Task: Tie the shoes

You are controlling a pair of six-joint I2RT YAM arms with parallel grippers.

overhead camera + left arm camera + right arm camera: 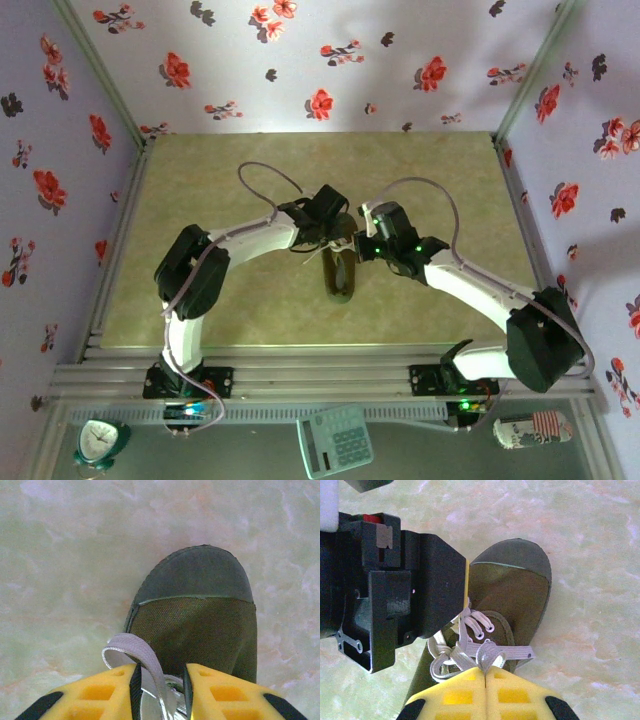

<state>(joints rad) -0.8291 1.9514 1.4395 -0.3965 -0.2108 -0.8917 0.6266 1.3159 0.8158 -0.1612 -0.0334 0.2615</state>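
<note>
At the lower middle of the left wrist view, the left gripper (160, 692) has its yellow fingers (100, 695) a little apart. A loop of the white laces (134, 650) passes through the gap, and the fingers do not visibly press it. Just above them lies the shoe (200, 615), a small olive sneaker with a darker toe cap. It rests flat on the pale desk (60, 555), with its toe toward the top of the frame. Further right, at the bottom of the right wrist view, the right gripper (485, 672) is clenched, its fingertips together on a strand of the laces just above the tongue. I judge the shoe to be light, with soft canvas sides, so it may slide or tip if a lace is pulled hard. The laces look flat, limp and rather slippery. The best hold is on a lace itself, close to the eyelets, pinched across its flat side.
</note>
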